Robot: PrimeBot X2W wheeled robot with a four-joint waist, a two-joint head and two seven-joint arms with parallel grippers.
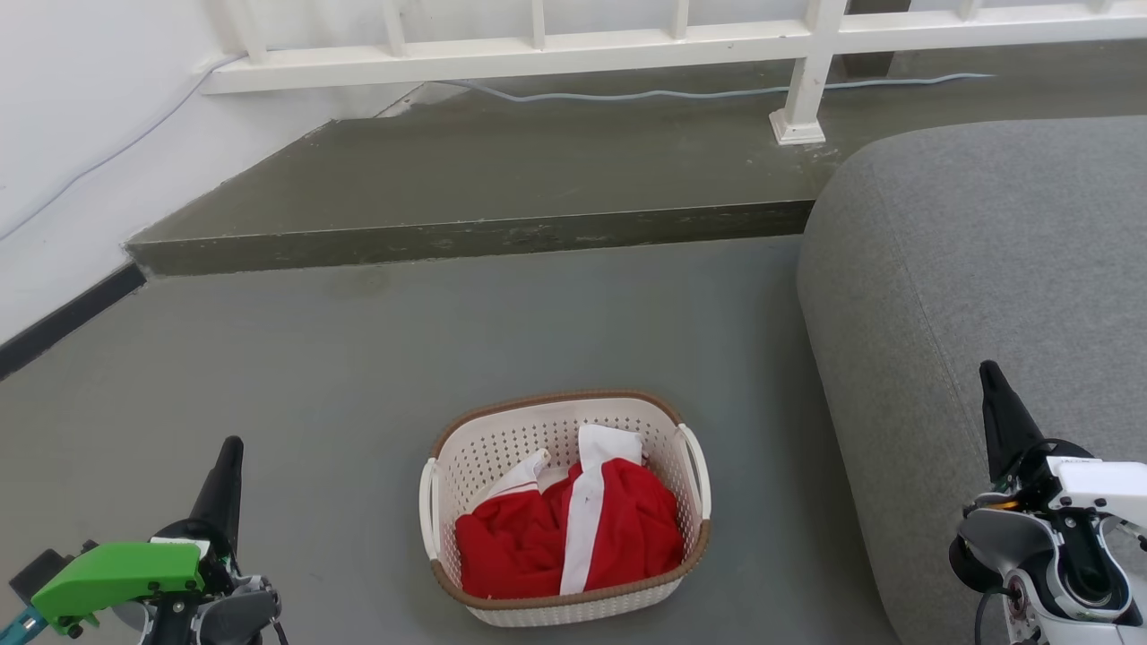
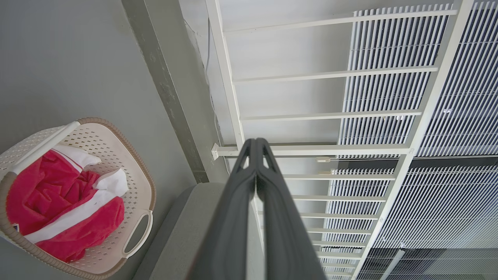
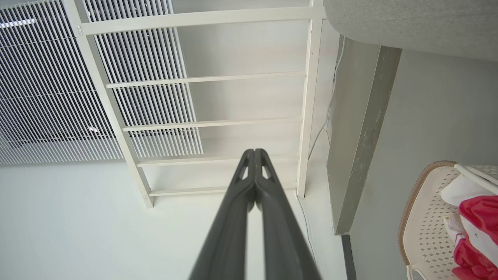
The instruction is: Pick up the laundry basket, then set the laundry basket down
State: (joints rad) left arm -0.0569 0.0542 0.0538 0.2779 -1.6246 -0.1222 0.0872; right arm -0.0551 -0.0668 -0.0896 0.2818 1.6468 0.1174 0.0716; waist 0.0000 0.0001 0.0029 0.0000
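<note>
**While the basket rests on the floor, both claws hang closed and empty**

Where the grey floor (image 1: 358,358) runs up to a darker raised step (image 1: 493,170), one white railing (image 1: 627,40) crosses the far side, with one pale cable (image 1: 681,92) trailing along the step beneath it. One grey upholstered sofa (image 1: 986,269) takes up the right side of the head view.

The laundry basket (image 1: 502,448) stands upright on the floor, near the sofa's edge but apart from it, roughly midway between the two arms. It is the single container here: cream-white, rounded-rectangular, its walls punched with small holes, and a brown woven-look rim around the top. Two white loop handles sit on its short sides, one on the left (image 1: 429,506) and one on the right (image 1: 697,475). Inside lies one crumpled bundle of red cloth with white bands (image 1: 538,537), filling most of the basket and leaving part of the far wall bare.

The left gripper (image 1: 231,448) is at the lower left and the right gripper (image 1: 990,372) at the lower right, in front of the sofa. On each, the two dark fingers are pressed together, holding nothing, and both are well apart from the basket.
</note>
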